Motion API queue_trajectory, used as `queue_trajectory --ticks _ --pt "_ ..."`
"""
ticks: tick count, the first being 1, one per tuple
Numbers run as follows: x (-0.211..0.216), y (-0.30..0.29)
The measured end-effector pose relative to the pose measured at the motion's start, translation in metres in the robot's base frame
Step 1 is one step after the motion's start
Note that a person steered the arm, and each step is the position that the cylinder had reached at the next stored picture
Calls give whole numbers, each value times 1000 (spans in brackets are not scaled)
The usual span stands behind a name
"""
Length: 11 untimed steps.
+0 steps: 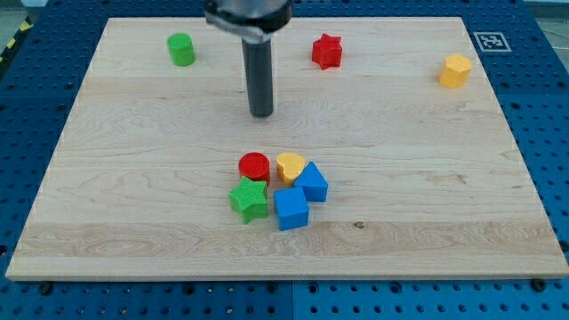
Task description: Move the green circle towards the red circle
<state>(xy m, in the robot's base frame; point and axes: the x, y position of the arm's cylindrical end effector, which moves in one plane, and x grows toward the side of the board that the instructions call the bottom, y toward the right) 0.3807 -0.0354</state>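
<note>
The green circle (181, 49) stands near the view's top left of the wooden board. The red circle (253, 166) sits low in the middle, at the top left of a tight cluster. My tip (261, 114) is the lower end of a dark rod coming down from the view's top. It stands between the two circles, about a fifth of the board's depth above the red circle and well to the right of and below the green circle. It touches no block.
The cluster also holds a yellow heart (290, 166), a green star (249, 199), a blue cube (291, 209) and another blue block (312, 183). A red star (327, 51) sits at the top middle. A yellow hexagon (455, 70) sits at the top right.
</note>
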Motion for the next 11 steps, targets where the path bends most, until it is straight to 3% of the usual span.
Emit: queue_trajectory --ticks 3,5,7,9,11 --pt "-184 -75" --pt "-176 -164" --pt "-111 -161" --pt "-130 -120" --pt "-116 -108"
